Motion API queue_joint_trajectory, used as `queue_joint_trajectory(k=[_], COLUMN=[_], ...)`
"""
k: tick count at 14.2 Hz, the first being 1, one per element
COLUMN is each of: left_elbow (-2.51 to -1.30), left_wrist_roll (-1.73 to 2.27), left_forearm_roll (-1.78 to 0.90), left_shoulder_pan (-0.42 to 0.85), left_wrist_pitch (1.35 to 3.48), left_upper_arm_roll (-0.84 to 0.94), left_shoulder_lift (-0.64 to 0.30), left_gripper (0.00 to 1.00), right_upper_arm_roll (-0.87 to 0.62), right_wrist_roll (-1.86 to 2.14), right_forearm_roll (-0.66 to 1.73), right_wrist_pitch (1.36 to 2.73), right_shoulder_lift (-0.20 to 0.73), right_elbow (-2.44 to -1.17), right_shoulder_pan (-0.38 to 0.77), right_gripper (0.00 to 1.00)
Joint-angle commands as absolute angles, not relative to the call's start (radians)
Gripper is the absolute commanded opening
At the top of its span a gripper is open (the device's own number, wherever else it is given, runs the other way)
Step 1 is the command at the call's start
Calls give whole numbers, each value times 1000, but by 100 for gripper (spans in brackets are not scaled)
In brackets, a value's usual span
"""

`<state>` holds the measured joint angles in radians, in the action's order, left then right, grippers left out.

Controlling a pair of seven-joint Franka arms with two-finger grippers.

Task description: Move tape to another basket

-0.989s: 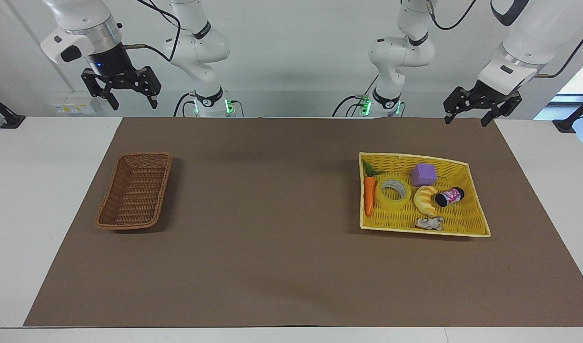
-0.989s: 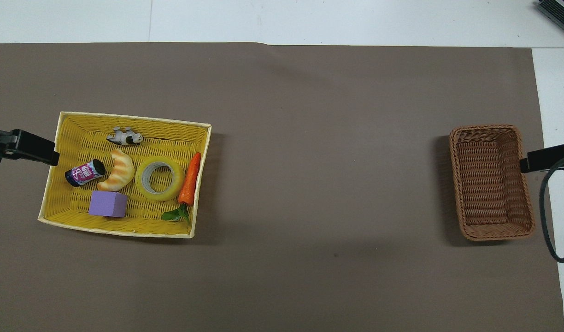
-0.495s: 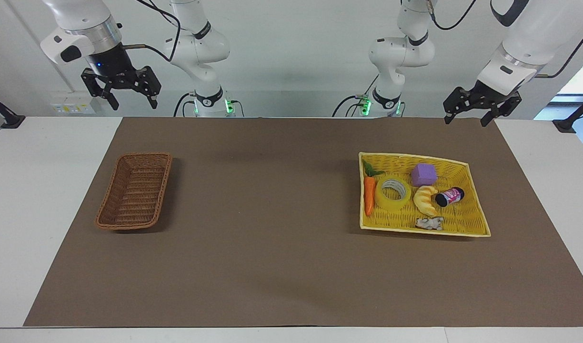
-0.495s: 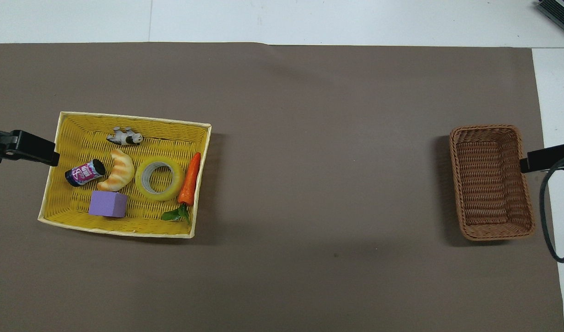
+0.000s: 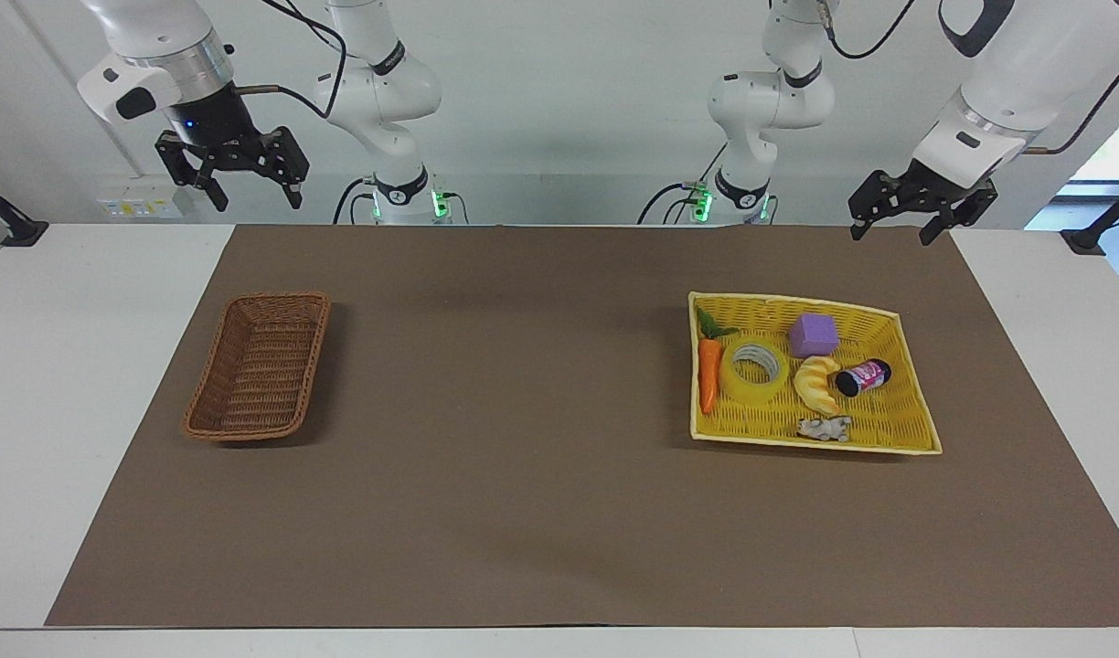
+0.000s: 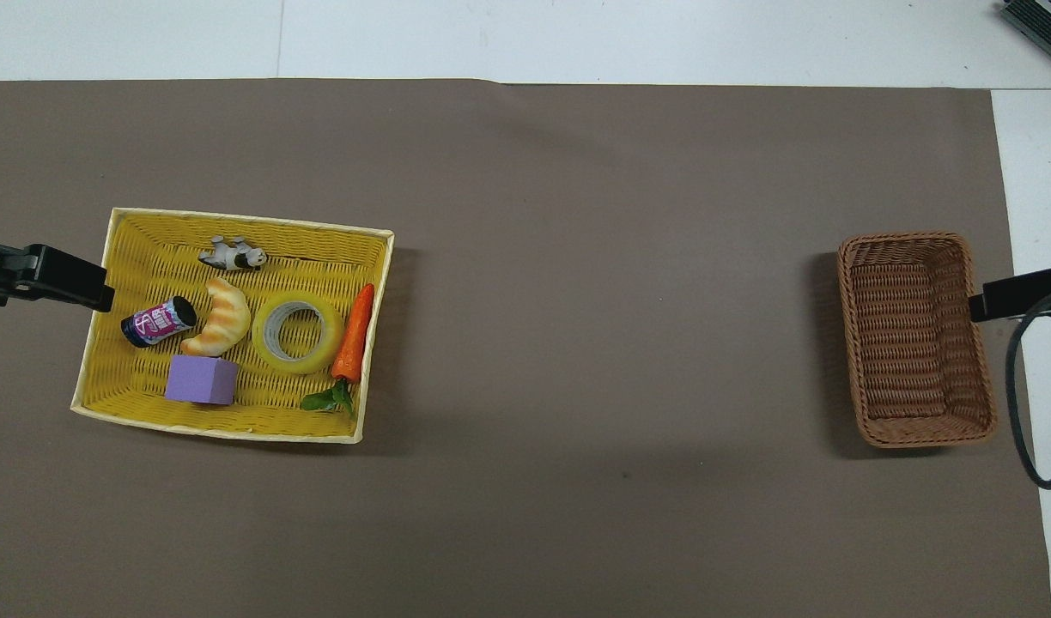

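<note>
Left end effector (image 5: 898, 216) above outer edge of yellow tray

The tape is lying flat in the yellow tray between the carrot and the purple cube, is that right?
Not quite. The tape does lie flat in the yellow tray beside the carrot, but its neighbour away from the carrot is the croissant-shaped toy, not the purple cube. The overhead view shows it.

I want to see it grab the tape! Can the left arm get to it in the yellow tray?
Probably yes. The left gripper, open, hangs at that end of the table, and the tape lies flat, uncovered, between the carrot and the croissant toy.
</note>
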<state>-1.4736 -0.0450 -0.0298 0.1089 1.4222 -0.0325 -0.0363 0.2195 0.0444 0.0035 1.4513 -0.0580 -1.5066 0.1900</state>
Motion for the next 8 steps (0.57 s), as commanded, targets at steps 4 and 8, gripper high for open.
queue_joint_trajectory(k=[4,8], left_elbow=[-1578,-1614], left_wrist_roll=[108,163], left_forearm_roll=[-26,-26], left_shoulder_pan=[113,112], left_wrist_pitch=[1491,1520], left_upper_arm_roll=[-31,-31], left_shoulder_lift=[23,28], left_gripper=[100,100], right_upper_arm_roll=[213,213], right_wrist_roll=[34,34], right_forearm_roll=[-18,-18], right_wrist_pitch=[1471,1471], right_shoulder_lift=[-77,-77], right_elbow=[-1532,-1532], right_shoulder_pan=[184,184], right_gripper=[100,100])
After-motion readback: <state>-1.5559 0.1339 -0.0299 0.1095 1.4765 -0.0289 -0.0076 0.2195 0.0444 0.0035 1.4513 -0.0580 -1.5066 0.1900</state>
